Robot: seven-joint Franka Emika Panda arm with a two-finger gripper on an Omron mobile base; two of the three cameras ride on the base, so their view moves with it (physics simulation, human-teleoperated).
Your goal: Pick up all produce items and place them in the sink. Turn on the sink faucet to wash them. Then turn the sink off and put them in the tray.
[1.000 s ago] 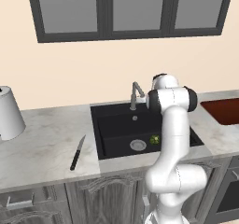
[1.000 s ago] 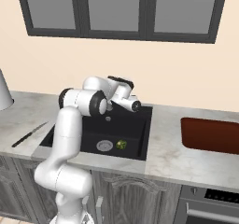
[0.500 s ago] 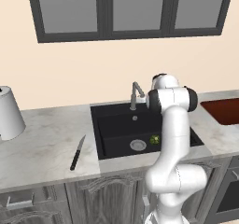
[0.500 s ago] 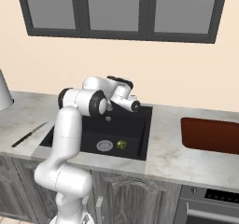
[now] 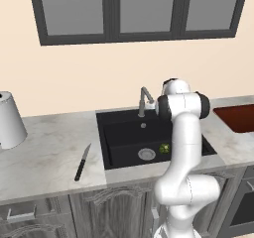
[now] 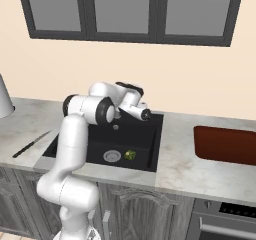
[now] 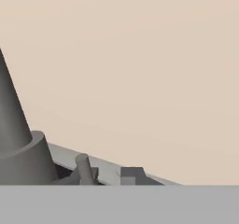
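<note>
The broccoli floret (image 6: pixel 130 155) lies in the sink (image 5: pixel 119 133), below the gripper (image 6: pixel 145 115), which reaches toward the faucet (image 5: pixel 145 99), likely for washing; its grip is unclear.

Two rear views, sink (image 5: pixel 124 133) shared

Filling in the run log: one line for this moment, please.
phase: faucet step | broccoli: in sink, beside drain | claw: at faucet | tray: empty | knife: left counter

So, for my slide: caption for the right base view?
Broccoli lies in the sink; arm reaches toward the faucet.
</note>
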